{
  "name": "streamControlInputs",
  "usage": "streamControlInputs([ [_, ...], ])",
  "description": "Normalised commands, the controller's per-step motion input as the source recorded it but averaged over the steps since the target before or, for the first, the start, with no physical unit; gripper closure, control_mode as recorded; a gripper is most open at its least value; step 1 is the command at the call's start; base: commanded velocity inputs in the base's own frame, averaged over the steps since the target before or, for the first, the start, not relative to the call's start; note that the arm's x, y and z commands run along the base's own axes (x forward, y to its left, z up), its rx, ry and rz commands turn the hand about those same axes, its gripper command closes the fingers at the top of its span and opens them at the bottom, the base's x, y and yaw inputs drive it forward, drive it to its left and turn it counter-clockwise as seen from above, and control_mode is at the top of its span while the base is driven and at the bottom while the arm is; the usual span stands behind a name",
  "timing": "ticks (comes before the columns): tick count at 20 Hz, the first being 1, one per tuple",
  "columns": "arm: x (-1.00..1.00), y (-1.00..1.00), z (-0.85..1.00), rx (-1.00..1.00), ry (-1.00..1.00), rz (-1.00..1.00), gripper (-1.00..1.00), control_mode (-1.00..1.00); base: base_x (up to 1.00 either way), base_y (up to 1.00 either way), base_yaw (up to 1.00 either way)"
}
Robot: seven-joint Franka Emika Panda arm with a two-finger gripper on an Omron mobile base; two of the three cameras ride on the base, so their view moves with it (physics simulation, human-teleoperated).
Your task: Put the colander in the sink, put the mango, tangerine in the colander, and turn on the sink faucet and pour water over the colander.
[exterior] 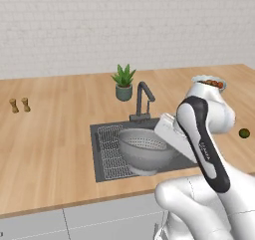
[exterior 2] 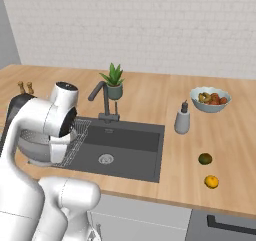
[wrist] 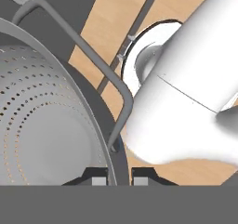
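the jaws pinch the colander point(exterior: 143, 152) rim over the sink point(exterior 2: 131, 141). it tilts; a slip could tip it off the wire rack point(exterior: 110, 152).

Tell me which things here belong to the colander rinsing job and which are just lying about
Job: colander, held at its rim by the gripper; sink; sink faucet; mango; tangerine.

Lying about: potted plant; fruit bowl; soap dispenser; two shakers.
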Motion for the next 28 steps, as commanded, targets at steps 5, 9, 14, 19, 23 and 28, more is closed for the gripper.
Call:
streamControlInputs([
  [5, 0.0, -0.77, 0.0, -0.17, 0.0, 0.0, 1.0, -1.0, 0.0, 0.0, 0.0],
  [9, 0.0, -0.77, 0.01, -0.18, -0.01, -0.02, 1.0, -1.0, 0.0, 0.0, 0.0],
  [14, 0.16, -0.69, 0.1, -0.09, -0.01, -0.1, 1.0, -1.0, 0.0, 0.0, 0.0],
  [19, 0.29, -0.63, 0.06, -0.01, -0.12, -0.13, 1.0, -1.0, 0.0, 0.0, 0.0],
  [23, 0.29, -0.53, -0.01, 0.0, -0.2, -0.08, 1.0, -1.0, 0.0, 0.0, 0.0],
  [28, 0.21, -0.43, -0.23, -0.02, -0.04, -0.02, 1.0, -1.0, 0.0, 0.0, 0.0],
])
